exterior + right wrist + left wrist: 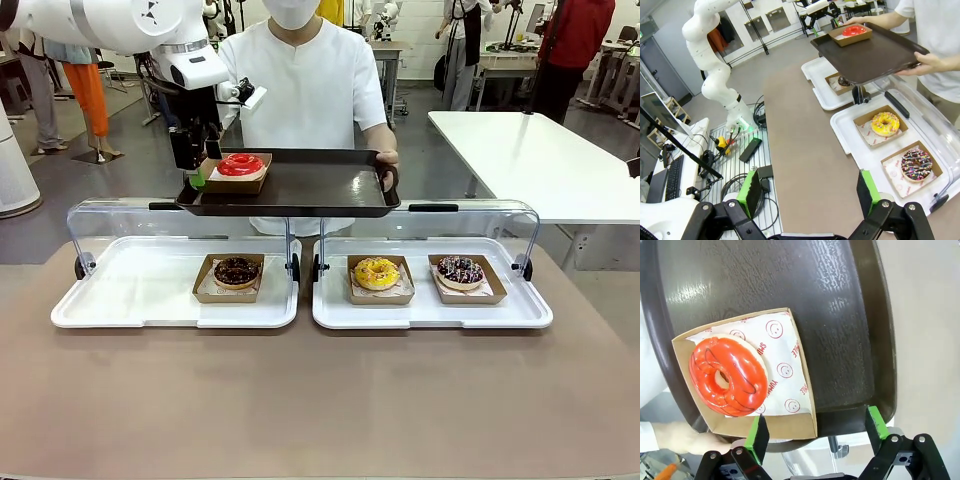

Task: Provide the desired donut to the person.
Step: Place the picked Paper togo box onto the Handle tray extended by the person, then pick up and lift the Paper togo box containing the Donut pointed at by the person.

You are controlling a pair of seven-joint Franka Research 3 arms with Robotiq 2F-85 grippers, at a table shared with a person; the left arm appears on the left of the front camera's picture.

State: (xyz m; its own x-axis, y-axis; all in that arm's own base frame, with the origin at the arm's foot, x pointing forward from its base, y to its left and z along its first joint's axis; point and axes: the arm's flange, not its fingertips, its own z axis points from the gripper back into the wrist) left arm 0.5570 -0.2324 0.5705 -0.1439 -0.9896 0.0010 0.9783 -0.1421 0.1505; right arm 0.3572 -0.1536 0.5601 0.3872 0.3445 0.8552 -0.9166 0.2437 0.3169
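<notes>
Tagger: Brown table [320, 400] nearest, bare at the front. Left white tray [130, 290] sits on it, with one chocolate donut [237, 270] boxed at its right end.

Checker: Next over?

Tagger: Right white tray [420, 312]. Yellow donut [377, 272] on its left, dark sprinkled donut [460, 269] on its right, each in its own box. Clear lids [110, 215] stand raised behind both trays.

Checker: Task item?

Tagger: Red donut [241, 164], in a cardboard box [240, 186] lined with smiley-print paper. It sits at the left end of a dark tray [320, 190]. The person [310, 80] holds that tray up at the far side, above the lids, with one hand [386, 172] on its right rim.

Checker: Left gripper?

Tagger: Left gripper [197, 178] is at the dark tray's left end, just beside the box. Wrist view shows the jaws spread wide with nothing clamped. One green pad [758, 436] overlaps the box's near edge and the other is over the tray rim. Can't tell whether it touches.

Checker: Right gripper?

Tagger: Right gripper [810, 192] is wide open too and empty. It hangs above the brown table, well apart from the dark tray.
</notes>
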